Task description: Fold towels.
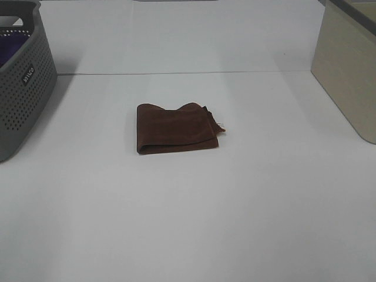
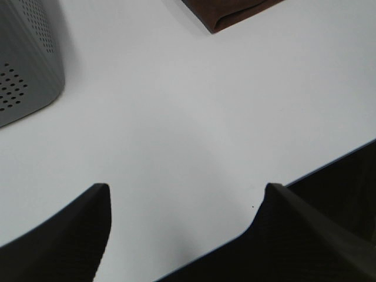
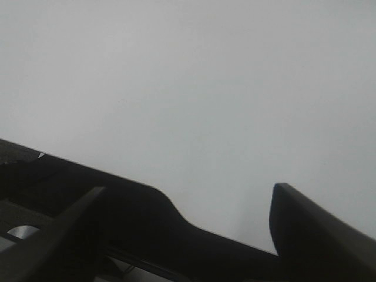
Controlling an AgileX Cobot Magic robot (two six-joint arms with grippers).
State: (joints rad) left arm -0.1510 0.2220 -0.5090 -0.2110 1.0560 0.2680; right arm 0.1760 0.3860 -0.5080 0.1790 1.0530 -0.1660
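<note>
Where the white table spreads smooth and matte, one towel lies near its middle, a soft reddish-brown cloth folded into a rough rectangle with a rounded fold along its near edge and a rumpled, wavy far edge. A small pale tag pokes out at its right corner. One grey plastic basket with rows of small round holes stands at the left edge of the table, well apart from the towel, with something purple inside it. One beige, flat-sided bin stands at the right edge. The left gripper hangs over bare table with its two dark, ribbed fingers spread wide, gripping nothing; a corner of the towel shows beyond it. The right gripper is likewise spread wide and empty, over the table's edge.
</note>
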